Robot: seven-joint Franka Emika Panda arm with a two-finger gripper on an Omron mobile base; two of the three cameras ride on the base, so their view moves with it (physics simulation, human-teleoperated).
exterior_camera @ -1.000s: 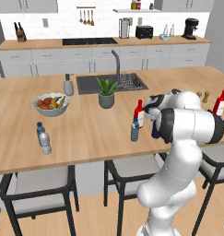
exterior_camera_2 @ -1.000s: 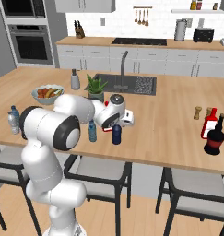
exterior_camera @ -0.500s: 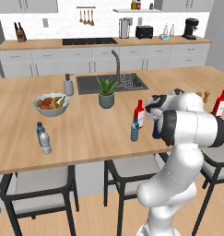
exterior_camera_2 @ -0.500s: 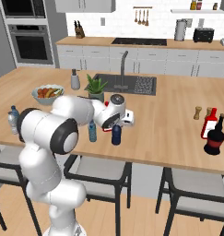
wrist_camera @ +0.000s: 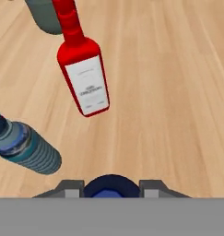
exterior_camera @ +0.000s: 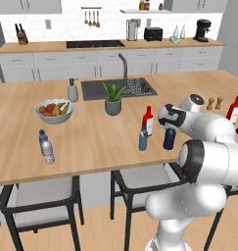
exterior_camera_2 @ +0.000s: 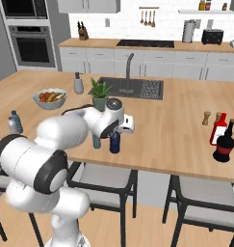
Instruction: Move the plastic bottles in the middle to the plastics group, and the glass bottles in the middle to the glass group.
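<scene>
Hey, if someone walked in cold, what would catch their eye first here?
The big white arm bent over the counter's front edge, its tool closed on a navy bottle. Right beside it stand a red bottle and a teal bottle; another red bottle and a black bottle wait at the right end.

A potted plant [exterior_camera: 112, 98] stands on the wooden island counter [exterior_camera: 91, 132] just beyond the claw, toward the sink [exterior_camera: 118, 88] and its tall faucet [exterior_camera: 123, 66]. Well off to the claw's left sit a fruit bowl [exterior_camera: 54, 111] and a grey soap dispenser [exterior_camera: 72, 90]. To its right, farther along the counter, stand two small wooden shakers [exterior_camera: 214, 103]. Dark-framed stools [exterior_camera: 39, 201] line the near edge below.
</scene>
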